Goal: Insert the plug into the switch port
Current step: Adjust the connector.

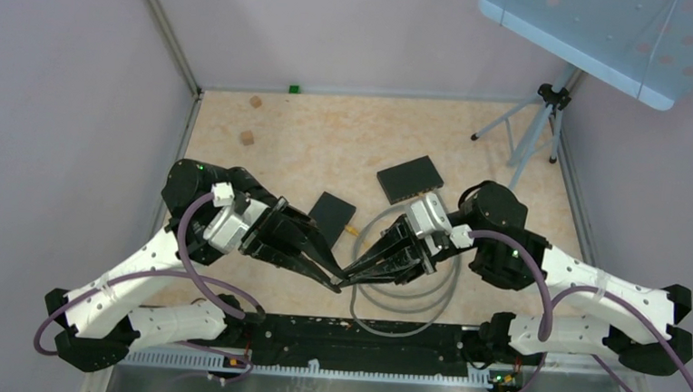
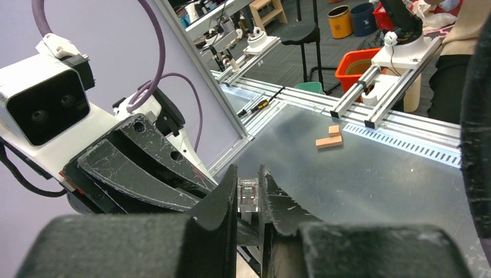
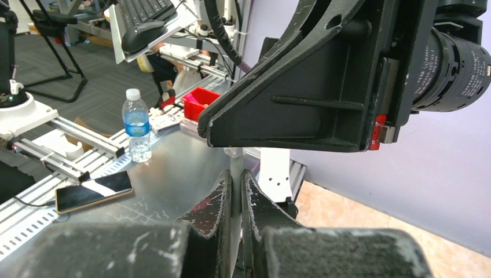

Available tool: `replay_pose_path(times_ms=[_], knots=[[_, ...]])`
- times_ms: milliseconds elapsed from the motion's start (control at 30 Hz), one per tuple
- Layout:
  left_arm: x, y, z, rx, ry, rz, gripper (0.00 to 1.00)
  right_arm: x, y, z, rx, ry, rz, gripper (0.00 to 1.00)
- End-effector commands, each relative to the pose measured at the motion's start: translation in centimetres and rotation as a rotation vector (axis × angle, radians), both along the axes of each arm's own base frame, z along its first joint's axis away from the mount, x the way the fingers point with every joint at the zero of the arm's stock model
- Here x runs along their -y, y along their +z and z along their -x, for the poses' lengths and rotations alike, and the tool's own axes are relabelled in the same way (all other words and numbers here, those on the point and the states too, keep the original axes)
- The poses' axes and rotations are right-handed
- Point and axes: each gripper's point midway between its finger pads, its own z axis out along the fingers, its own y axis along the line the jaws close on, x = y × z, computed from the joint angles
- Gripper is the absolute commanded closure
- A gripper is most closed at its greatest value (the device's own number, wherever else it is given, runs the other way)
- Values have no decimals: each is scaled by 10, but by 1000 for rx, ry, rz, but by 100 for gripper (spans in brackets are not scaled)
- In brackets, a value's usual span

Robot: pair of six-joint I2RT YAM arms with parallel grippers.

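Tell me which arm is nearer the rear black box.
Right. The right arm has its wrist just in front of the rear black box; the left arm lies farther off, to its left.

White arm shells (image 1: 139, 265), black joints (image 1: 495, 232), purple cables (image 1: 547, 308), scuffed black fingers (image 2: 220, 202), white wrist camera (image 2: 43, 107)

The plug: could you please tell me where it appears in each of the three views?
Top external: low centre, hidden where the left gripper meets the right gripper.
Left wrist: the plug is low centre, pinched between the left gripper's fingers.
Right wrist: not clearly visible; only its cable rises from the right gripper.
Shared landmark: the tip-to-tip grippers.
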Motion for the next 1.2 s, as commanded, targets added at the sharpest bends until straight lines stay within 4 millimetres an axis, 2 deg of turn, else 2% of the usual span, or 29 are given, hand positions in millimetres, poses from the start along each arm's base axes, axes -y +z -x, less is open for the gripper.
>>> replay_pose_path(times_ms=[0, 67, 100, 133, 200, 233, 267, 367, 433, 567, 667, 733, 767, 800, 867, 900, 967, 1033, 1167], knots=[[-2, -1, 2, 12, 3, 13, 91, 5, 16, -1, 17, 2, -64, 100], [0, -3, 0, 12, 17, 15, 100, 5, 16, -2, 17, -6, -65, 100], [1, -3, -2, 9, 32, 16, 100, 5, 15, -4, 17, -23, -65, 98], [4, -4, -5, 3, 53, 16, 100, 4, 15, -10, 9, -60, -64, 88], [10, -7, -13, -10, 107, 14, 100, 5, 12, -25, 38, -160, -76, 50], [13, -9, -19, -13, 145, 17, 100, 5, 8, -34, 47, -220, -72, 36], [17, -11, -25, -23, 191, 18, 100, 7, 8, -44, 58, -285, -80, 29], [25, -12, -56, -99, 405, 39, 100, 17, -7, -76, 69, -486, -112, 23], [24, -8, -80, -189, 564, 80, 100, 27, -14, -93, 74, -598, -146, 21], [10, -2, -128, -402, 849, 155, 100, 44, -22, -125, 46, -796, -174, 20], [-6, -4, -175, -663, 1090, 181, 100, 53, -30, -147, 26, -928, -158, 19], [-16, -22, -210, -847, 1273, 158, 100, 53, -37, -160, 17, -996, -141, 19], [-23, -38, -226, -962, 1374, 131, 100, 53, -41, -165, 13, -1023, -140, 19], [-32, -59, -241, -1095, 1482, 103, 100, 52, -46, -170, 9, -1047, -139, 19], [-47, -99, -258, -1342, 1639, 74, 100, 49, -55, -177, 4, -1077, -151, 19], [-55, -131, -262, -1429, 1746, 6, 100, 45, -65, -179, 10, -1081, -146, 19], [-69, -167, -262, -1583, 1884, -48, 100, 37, -74, -181, 17, -1075, -155, 20], [-78, -193, -258, -1755, 1965, -74, 100, 25, -85, -178, 54, -1040, -142, 20], [-85, -239, -242, -1936, 2093, -210, 100, 1, -114, -174, 138, -973, -116, 22]])
